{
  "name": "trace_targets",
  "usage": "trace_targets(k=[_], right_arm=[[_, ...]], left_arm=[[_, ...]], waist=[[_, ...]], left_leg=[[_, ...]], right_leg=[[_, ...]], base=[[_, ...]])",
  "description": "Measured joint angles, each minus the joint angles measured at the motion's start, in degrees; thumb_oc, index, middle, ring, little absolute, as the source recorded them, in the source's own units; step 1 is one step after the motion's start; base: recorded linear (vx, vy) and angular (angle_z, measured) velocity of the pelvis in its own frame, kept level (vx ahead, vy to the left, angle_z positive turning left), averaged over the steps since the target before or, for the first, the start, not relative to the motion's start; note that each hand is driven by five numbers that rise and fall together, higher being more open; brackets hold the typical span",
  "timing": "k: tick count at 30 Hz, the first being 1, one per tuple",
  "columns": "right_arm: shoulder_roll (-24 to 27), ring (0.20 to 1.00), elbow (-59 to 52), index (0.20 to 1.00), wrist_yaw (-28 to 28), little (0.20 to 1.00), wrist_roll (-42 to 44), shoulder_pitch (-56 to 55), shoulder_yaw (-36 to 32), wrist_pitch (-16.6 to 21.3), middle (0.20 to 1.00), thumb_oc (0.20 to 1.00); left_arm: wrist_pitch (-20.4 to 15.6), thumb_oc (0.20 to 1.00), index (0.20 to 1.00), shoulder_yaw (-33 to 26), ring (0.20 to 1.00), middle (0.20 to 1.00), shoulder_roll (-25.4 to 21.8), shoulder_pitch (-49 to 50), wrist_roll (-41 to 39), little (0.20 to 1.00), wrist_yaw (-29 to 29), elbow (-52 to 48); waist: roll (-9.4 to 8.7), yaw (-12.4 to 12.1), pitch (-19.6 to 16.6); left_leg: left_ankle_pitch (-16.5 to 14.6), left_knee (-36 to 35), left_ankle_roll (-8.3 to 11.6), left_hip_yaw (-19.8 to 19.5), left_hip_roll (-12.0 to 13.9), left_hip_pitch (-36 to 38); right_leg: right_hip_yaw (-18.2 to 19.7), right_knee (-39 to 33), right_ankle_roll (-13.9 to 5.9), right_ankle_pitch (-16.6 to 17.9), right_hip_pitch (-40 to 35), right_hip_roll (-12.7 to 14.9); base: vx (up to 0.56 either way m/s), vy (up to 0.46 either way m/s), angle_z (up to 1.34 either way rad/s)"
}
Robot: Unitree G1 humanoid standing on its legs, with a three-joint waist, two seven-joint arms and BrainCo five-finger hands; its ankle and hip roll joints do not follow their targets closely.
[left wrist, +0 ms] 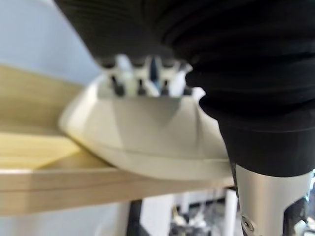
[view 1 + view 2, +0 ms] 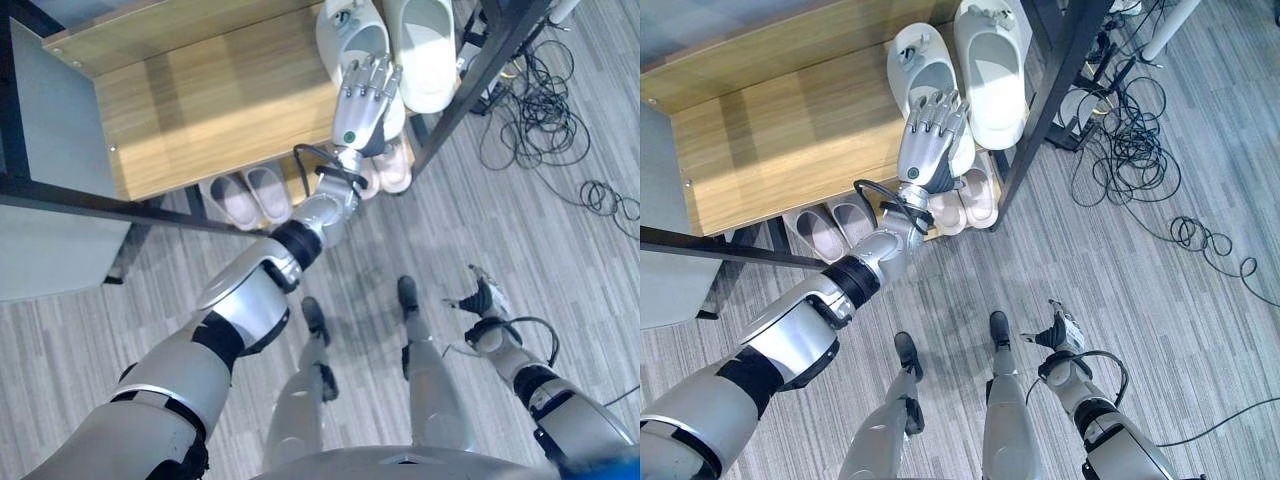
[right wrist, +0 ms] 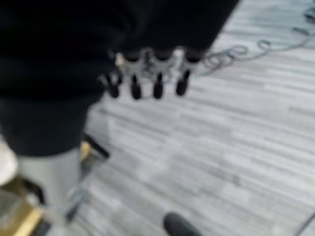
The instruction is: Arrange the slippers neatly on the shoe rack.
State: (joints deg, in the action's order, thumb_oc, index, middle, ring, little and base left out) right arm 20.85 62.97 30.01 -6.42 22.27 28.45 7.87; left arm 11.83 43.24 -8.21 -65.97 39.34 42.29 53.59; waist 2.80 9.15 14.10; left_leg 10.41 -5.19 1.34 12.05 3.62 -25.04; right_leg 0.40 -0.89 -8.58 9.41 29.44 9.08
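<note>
Two white slippers lie side by side at the right end of the wooden top shelf [image 2: 200, 100] of the shoe rack. My left hand [image 2: 362, 100] lies flat on the heel end of the left white slipper [image 2: 345, 30], its fingers straight along it. The right white slipper [image 2: 425, 50] sits just beside it, untouched. In the left wrist view the same slipper [image 1: 147, 137] overhangs the shelf's front edge [image 1: 74, 182] a little. My right hand [image 2: 482, 297] hangs low at my right side over the floor, fingers [image 3: 135, 86] relaxed and empty.
On the lower shelf sit a pinkish pair [image 2: 250, 195] and a second pale pair [image 2: 395, 165] under my left wrist. A dark rack post [image 2: 470, 85] slants beside the white slippers. Loose cables [image 2: 540, 110] sprawl on the grey plank floor to the right.
</note>
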Motion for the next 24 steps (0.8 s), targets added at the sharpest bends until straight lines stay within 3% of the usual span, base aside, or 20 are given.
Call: trace_targets(k=[8,24], right_arm=[[-0.1,1.0,1.1,1.0,0.0,1.0,0.0,-0.1,0.0,0.0,1.0,1.0],[-0.1,1.0,2.0,1.0,-0.2,1.0,0.1,-0.2,0.0,0.0,1.0,1.0]], left_arm=[[-0.3,1.0,1.0,1.9,1.0,1.0,0.6,-0.2,0.0,1.0,-1.2,1.3],[-1.2,1.0,1.0,3.7,1.0,1.0,0.1,-2.2,0.0,1.0,-2.5,2.5]], waist=[[-1.45,-0.1,-2.4],[-1.42,-0.1,-2.9]], left_leg=[[0.0,0.0,-0.01,0.1,-0.3,-0.2],[0.5,0.0,-0.26,0.1,-0.5,-1.6]], right_leg=[[0.3,1.2,0.03,-0.4,1.0,0.2],[0.5,3.0,-0.02,-0.8,3.3,0.4]], base=[[0.0,0.0,0.0],[0.0,0.0,0.0]])
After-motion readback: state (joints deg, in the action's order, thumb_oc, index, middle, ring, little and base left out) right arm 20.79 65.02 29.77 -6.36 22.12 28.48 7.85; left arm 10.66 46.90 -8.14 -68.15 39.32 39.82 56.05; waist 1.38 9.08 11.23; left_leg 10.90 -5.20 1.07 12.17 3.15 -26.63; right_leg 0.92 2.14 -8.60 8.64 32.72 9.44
